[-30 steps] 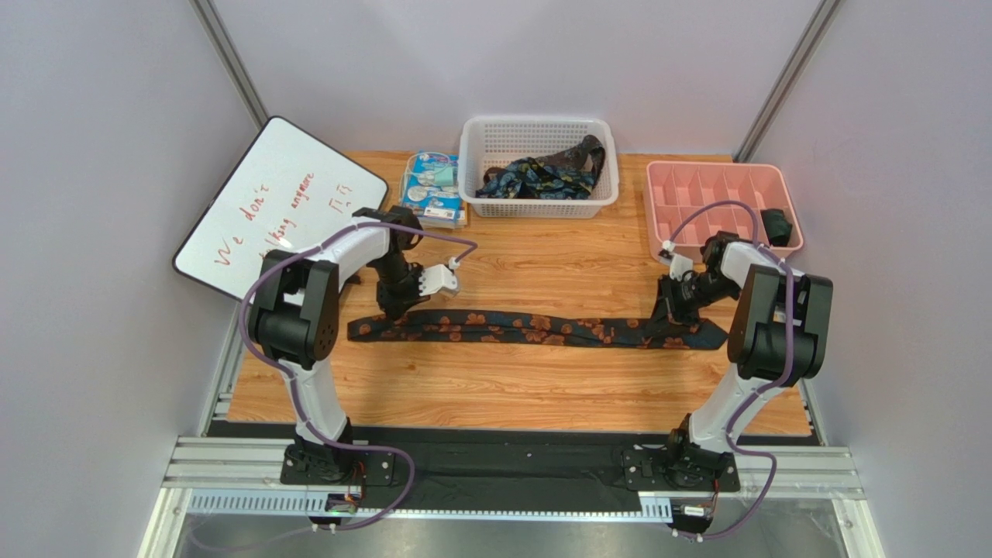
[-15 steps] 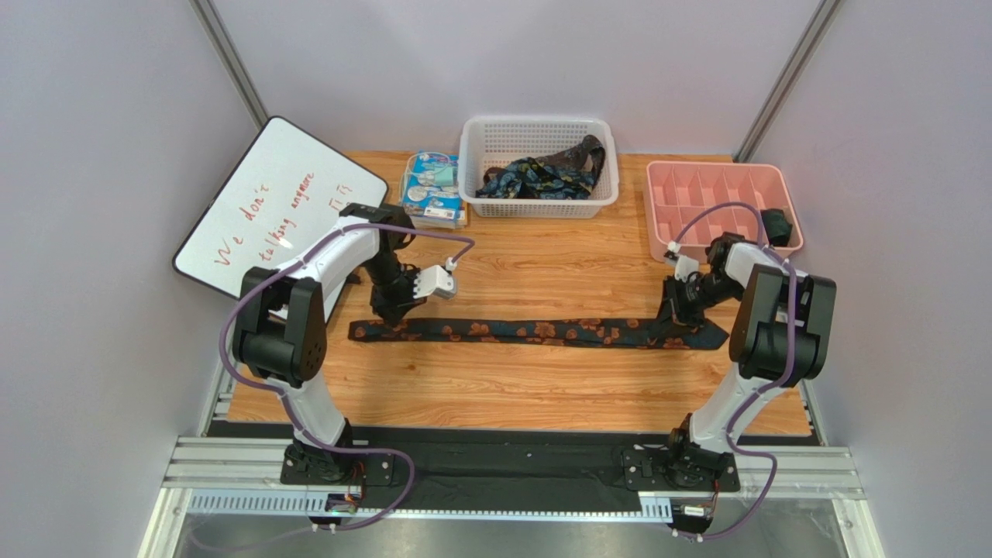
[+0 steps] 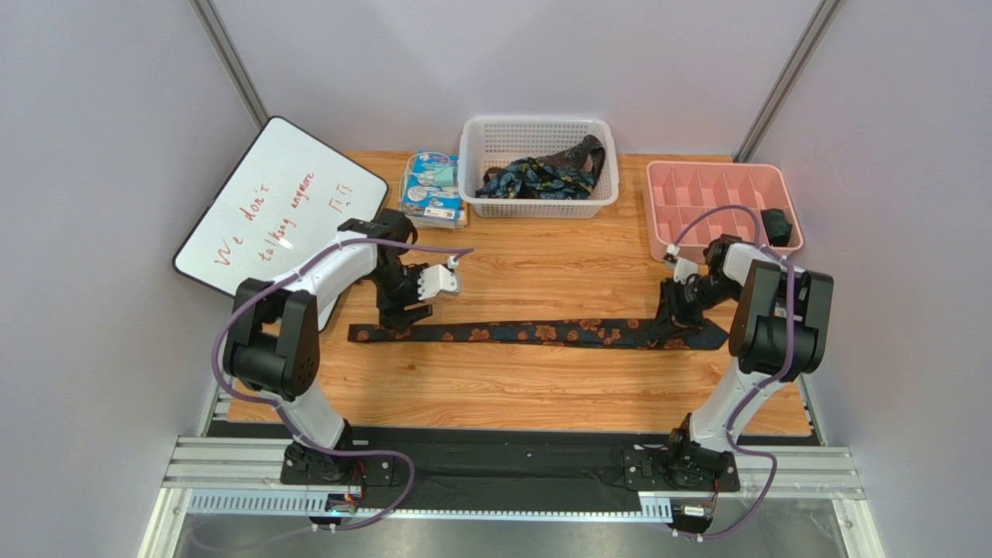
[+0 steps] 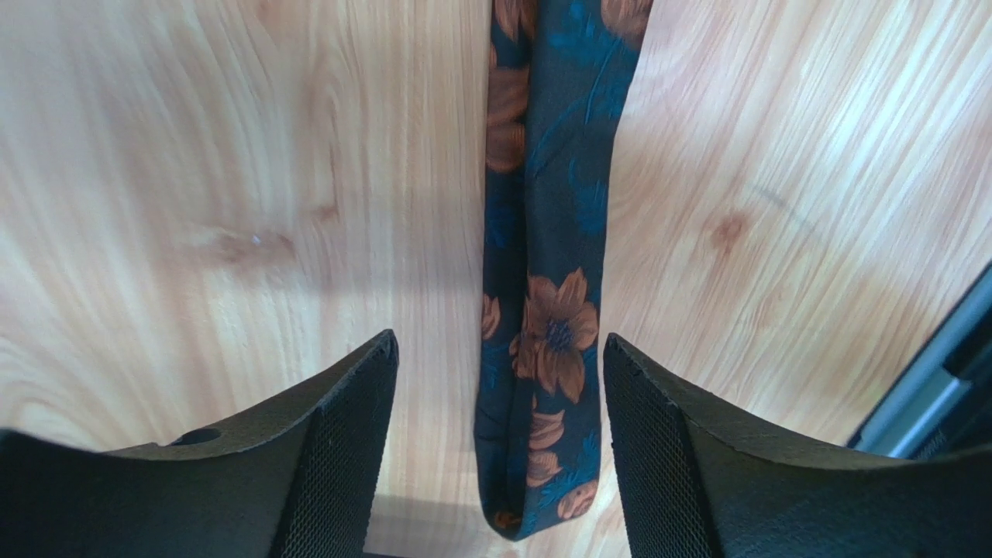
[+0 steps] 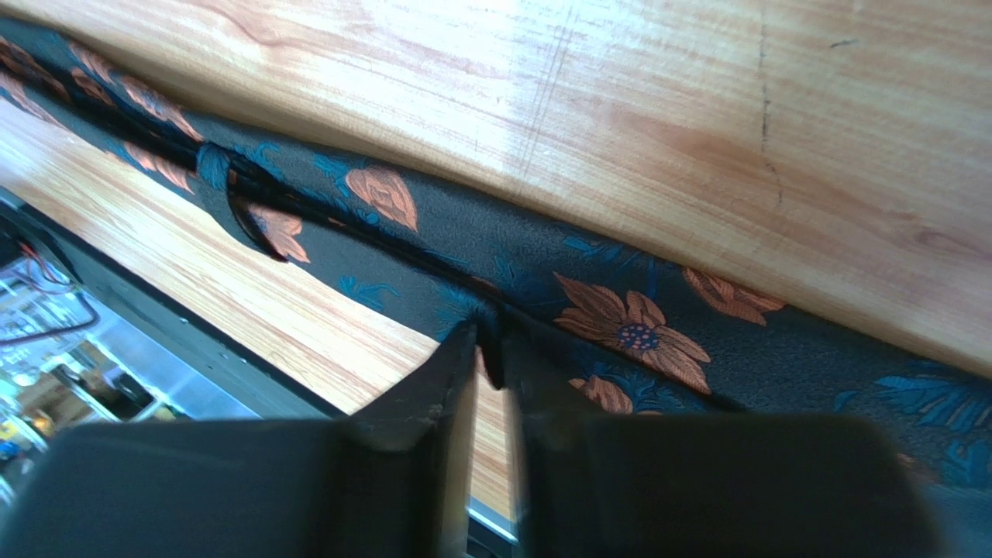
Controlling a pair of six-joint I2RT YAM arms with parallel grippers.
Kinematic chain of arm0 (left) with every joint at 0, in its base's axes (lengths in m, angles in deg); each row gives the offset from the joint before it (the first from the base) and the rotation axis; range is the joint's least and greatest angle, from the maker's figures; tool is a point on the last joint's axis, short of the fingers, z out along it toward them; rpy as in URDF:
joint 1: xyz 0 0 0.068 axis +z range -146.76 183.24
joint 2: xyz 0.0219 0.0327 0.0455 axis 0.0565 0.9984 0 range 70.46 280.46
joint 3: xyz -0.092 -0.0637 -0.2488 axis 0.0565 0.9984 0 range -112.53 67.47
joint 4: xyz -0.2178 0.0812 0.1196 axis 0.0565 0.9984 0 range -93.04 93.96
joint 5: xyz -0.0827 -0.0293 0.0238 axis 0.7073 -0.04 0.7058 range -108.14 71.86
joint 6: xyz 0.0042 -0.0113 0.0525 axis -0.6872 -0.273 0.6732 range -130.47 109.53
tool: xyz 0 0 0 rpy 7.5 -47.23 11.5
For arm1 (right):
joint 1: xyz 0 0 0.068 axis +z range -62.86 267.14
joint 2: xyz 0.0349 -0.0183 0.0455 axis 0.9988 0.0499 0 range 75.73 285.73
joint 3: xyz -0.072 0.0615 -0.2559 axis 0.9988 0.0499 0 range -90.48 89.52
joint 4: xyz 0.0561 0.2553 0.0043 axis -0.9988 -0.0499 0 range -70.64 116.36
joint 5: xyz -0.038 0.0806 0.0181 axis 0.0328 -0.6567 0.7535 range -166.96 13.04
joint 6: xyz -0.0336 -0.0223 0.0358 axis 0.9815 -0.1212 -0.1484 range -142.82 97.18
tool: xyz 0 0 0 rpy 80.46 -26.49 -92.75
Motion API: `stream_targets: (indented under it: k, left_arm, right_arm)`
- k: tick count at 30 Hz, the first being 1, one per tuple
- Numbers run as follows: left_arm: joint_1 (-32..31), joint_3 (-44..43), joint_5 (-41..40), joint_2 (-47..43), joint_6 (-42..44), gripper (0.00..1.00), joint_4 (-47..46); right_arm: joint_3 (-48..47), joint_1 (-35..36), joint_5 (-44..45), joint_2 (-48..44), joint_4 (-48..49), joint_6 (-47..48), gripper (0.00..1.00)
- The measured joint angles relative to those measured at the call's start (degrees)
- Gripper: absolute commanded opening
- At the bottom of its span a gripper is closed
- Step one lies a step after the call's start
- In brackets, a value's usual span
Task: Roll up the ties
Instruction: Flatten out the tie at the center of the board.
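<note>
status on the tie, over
left claw open, straddling narrow end of the tie. right claw shut on a fold near its wide end. tie flat, not yet rolled. nothing lying across it.

One long tie (image 3: 547, 334) lies across the middle. More ties (image 3: 536, 177) are heaped at the top middle, too tangled to count. There is one white basket (image 3: 538, 207), one pink tray (image 3: 722, 192), one whiteboard (image 3: 280, 209) and one blue packet (image 3: 432, 186). Two robot arms: left arm (image 3: 338, 262), right arm (image 3: 769, 308).
</note>
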Motion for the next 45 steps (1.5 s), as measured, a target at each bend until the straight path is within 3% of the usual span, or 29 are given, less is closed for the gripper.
stream_targets:
  k: [1,3,4,6,7,11,15,20,24,31,36,41,45]
  left_arm:
    - [-0.61,0.9,0.15,-1.16,-0.48,0.97,-1.4]
    - [-2.38,2.84,0.13,-2.78,-0.83,0.98,-4.37]
    - [-3.41,4.0,0.2,-3.3,-1.68,0.98,-6.12]
    - [-5.46,5.9,0.07,-3.41,-2.64,0.98,-8.72]
    - [-6.67,6.78,0.04,-3.15,-3.37,0.98,-10.05]
    - [-8.04,7.02,0.24,-2.08,-6.47,0.99,-12.85]
    - [-6.27,6.86,2.05,-3.8,-10.12,1.0,-14.53]
    - [-1.81,7.04,4.42,-17.64,-18.12,1.0,-16.76]
    - [1.36,4.22,6.23,-26.36,-25.18,1.0,-16.46]
    - [4.09,2.08,8.55,-32.33,-38.07,1.0,-15.93]
    - [6.54,3.96,9.99,-35.56,-46.01,0.99,-18.4]
    - [6.8,2.19,12.04,-30.29,-48.24,1.0,-15.93]
    - [8.37,2.47,14.47,-26.43,-48.7,1.0,-14.95]
  right_arm:
    - [0.0,0.0,-0.02,-0.11,0.04,-0.07,0.37]
    - [0.02,0.0,0.04,-1.05,0.02,0.0,0.47]
    - [0.04,0.0,0.07,-1.97,-0.02,0.04,0.62]
    - [0.15,0.0,0.09,-5.18,-0.22,0.83,0.76]
    - [0.13,0.07,0.04,-7.52,-0.39,1.73,0.78]
    - [-0.46,2.56,0.74,-14.38,-0.98,4.98,0.79]
    - [-0.92,10.62,3.37,-15.32,-0.42,7.87,0.76]
    - [-1.36,20.68,6.25,-10.78,0.5,9.75,0.72]
    - [-1.09,23.45,8.94,-5.38,1.29,11.23,0.69]
    - [0.39,23.06,13.62,-4.7,3.3,13.86,0.48]
    - [1.18,16.85,15.28,-5.01,2.69,16.11,0.36]
    - [2.38,9.57,17.94,-5.97,0.09,19.12,0.4]
    - [2.58,6.64,19.41,-6.69,-1.92,21.7,0.53]
